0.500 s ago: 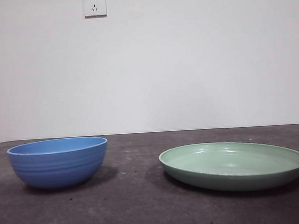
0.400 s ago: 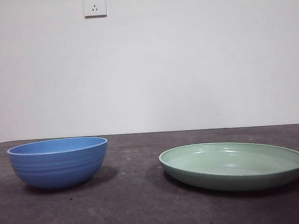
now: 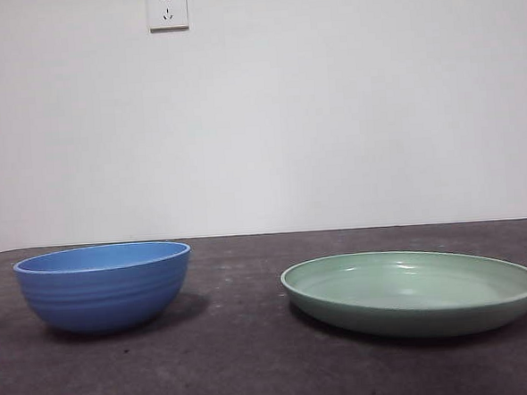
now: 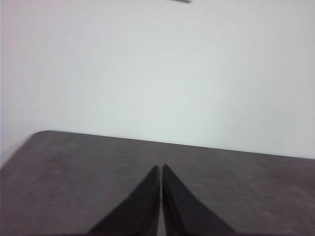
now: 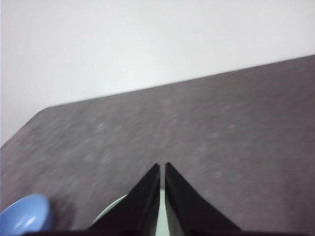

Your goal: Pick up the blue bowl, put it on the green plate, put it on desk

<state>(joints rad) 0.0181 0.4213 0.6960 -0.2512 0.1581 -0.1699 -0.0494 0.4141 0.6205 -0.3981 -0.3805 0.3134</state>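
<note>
Right tool (image 5: 162,169) closed above green plate (image 5: 109,212)

even, soft light; both wrist views blurred, perhaps by motion.

The blue bowl (image 3: 103,286) looks like smooth plastic or glazed ware with a soft satin finish; faint horizontal ridges run around its outer wall. The green plate (image 3: 412,291) is smoother and more glossy, and its inside shows pale reflections of light. The desk (image 3: 247,360) is matt, dark grey-brown, with a faintly speckled and worn surface. The wall (image 3: 330,113) behind is plain, white and matt. The socket (image 3: 167,8) on it appears as smooth white plastic.
</note>
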